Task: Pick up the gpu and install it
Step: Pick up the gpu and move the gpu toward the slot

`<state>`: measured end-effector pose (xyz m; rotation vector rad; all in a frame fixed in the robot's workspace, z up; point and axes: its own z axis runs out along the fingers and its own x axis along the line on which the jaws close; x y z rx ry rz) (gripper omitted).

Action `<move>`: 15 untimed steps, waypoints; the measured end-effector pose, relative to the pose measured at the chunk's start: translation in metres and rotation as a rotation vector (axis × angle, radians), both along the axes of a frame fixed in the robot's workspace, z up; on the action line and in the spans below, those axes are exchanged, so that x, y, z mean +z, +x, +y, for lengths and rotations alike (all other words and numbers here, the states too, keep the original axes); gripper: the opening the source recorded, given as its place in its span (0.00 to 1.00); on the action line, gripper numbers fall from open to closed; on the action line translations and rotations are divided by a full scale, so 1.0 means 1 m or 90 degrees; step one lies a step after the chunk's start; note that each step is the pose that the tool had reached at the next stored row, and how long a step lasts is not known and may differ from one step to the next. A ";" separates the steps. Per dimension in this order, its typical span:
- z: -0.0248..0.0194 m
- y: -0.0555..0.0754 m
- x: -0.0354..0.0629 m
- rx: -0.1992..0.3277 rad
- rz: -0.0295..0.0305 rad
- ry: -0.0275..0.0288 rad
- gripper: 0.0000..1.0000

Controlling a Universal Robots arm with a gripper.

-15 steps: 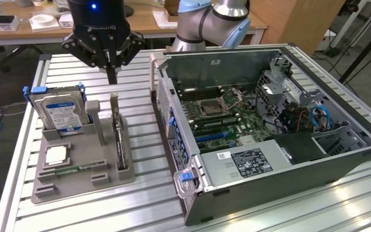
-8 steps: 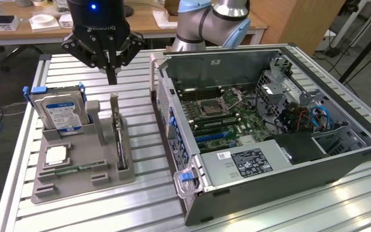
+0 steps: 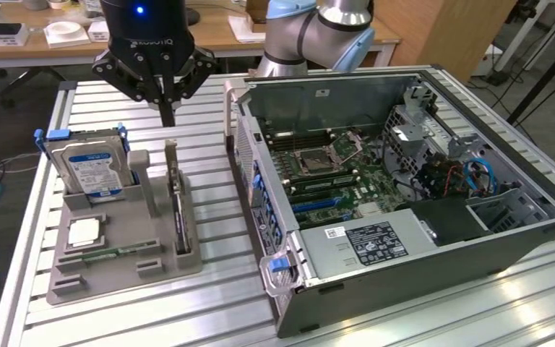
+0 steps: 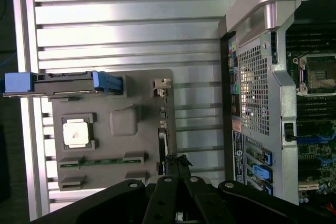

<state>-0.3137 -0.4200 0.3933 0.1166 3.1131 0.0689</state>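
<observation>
The gpu (image 3: 175,202) is a thin dark card standing on edge in a slot along the grey holder (image 3: 123,271), on the side nearest the computer case. In the wrist view the gpu (image 4: 163,142) is seen edge-on, with its pale metal bracket at one end. My gripper (image 3: 167,119) hangs above the far end of the card, its fingers pressed together and pointing down with nothing between them. In the wrist view the gripper (image 4: 176,162) has its dark tips close over the card's edge.
The holder also carries a hard drive (image 3: 89,170) with blue rails, a square processor (image 3: 84,231) and a green memory stick (image 3: 113,253). An open computer case (image 3: 470,238) lies at the exterior view's right, motherboard exposed. Slatted aluminium table (image 3: 210,311) underneath.
</observation>
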 end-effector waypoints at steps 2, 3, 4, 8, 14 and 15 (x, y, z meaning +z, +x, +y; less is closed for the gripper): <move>0.0000 0.000 0.0000 0.000 0.0000 0.0000 0.11; 0.0000 0.000 0.0000 0.000 0.0000 0.0000 0.11; 0.0000 0.000 0.0000 0.000 0.0000 0.0000 0.17; 0.0000 0.000 0.0000 0.000 0.0000 0.0000 0.35; 0.0000 0.000 0.0000 0.000 0.0000 0.0000 0.53; 0.0000 0.000 0.0000 0.000 0.0000 0.0000 0.53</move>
